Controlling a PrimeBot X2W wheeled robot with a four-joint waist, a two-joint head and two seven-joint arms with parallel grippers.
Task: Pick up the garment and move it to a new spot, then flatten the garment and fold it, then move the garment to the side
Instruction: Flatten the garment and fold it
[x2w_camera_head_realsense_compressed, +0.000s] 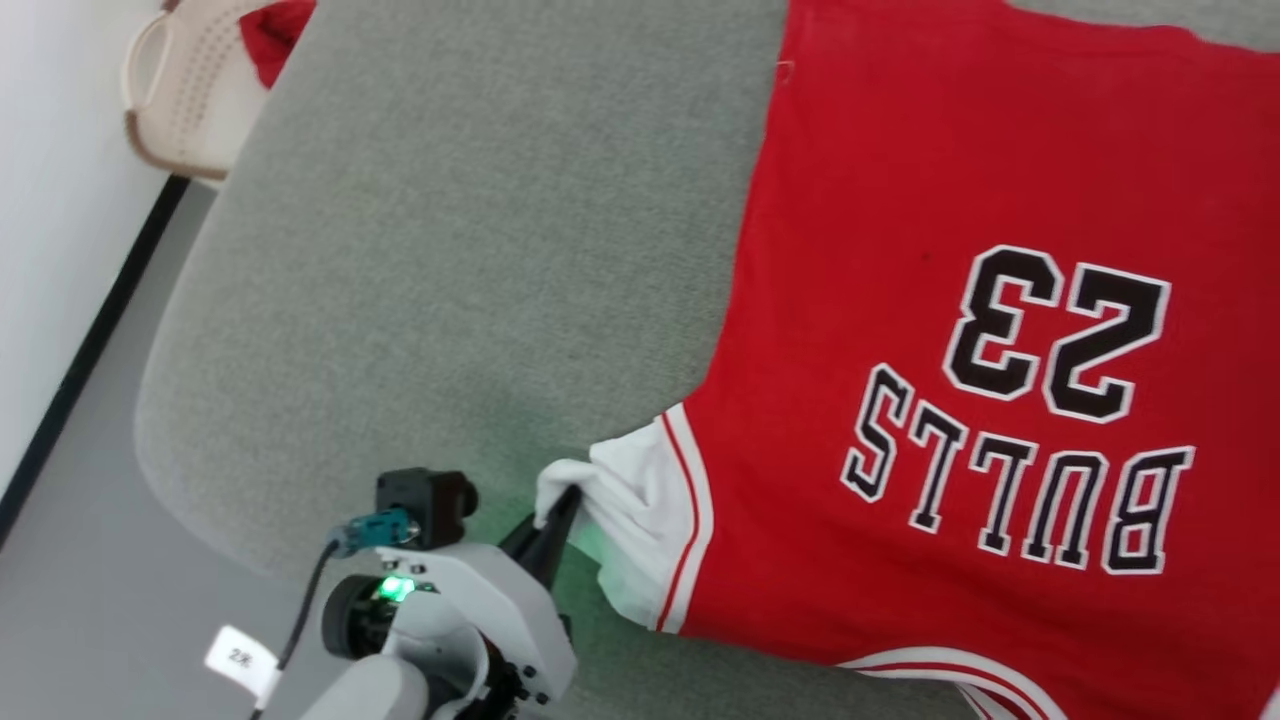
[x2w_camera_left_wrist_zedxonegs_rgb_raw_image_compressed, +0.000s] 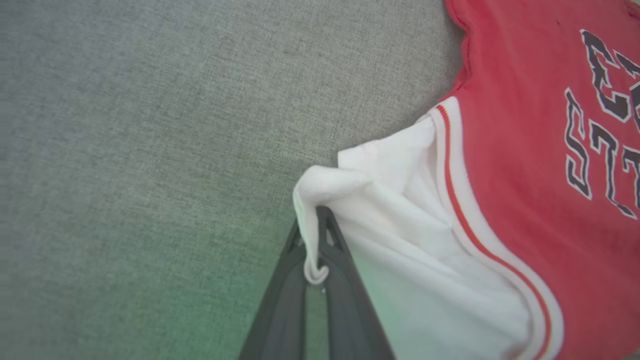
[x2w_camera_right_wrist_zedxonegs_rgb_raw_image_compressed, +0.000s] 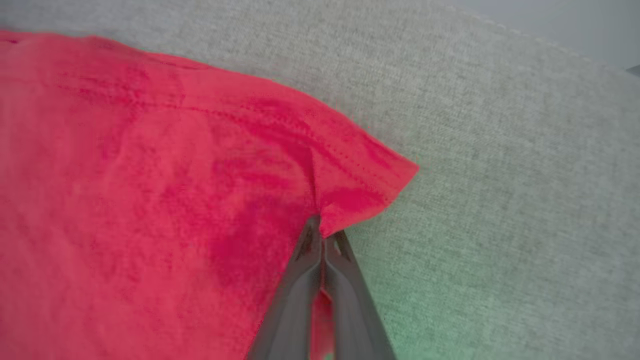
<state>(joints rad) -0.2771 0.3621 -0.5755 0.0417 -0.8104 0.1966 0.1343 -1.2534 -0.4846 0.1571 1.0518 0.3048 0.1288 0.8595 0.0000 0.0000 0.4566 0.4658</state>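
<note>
Our left gripper (x2w_camera_head_realsense_compressed: 558, 510), low at the left of the head view, presses its fingers together on the edge of the white sleeve (x2w_camera_left_wrist_zedxonegs_rgb_raw_image_compressed: 400, 210) of the garment (x2w_camera_head_realsense_compressed: 900, 250). Our right gripper (x2w_camera_right_wrist_zedxonegs_rgb_raw_image_compressed: 322, 230) pinches a red hem corner (x2w_camera_right_wrist_zedxonegs_rgb_raw_image_compressed: 370, 190). We see the garment lying flat, print upward, on the right part of the grey padded surface (x2w_camera_head_realsense_compressed: 450, 250).

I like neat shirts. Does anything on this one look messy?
Yes. On the garment, the white sleeve is bunched and crumpled where the left gripper pinches it, and a red corner puckers in the right gripper. The rest lies fairly flat on the grey surface.
</note>
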